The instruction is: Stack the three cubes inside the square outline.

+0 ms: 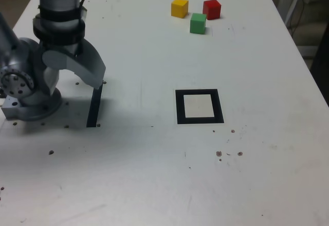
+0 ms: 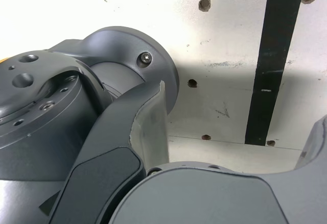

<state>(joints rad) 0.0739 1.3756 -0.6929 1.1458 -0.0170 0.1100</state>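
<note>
Outside the square outline sit three cubes; the hand gapes wide.

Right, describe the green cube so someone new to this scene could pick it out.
On the long white table, look past the black square outline toward the far edge in the exterior view. Three small cubes sit grouped there. The green cube is the one nearest the outline, in front of the yellow cube and the red cube, and the only green one.
</note>
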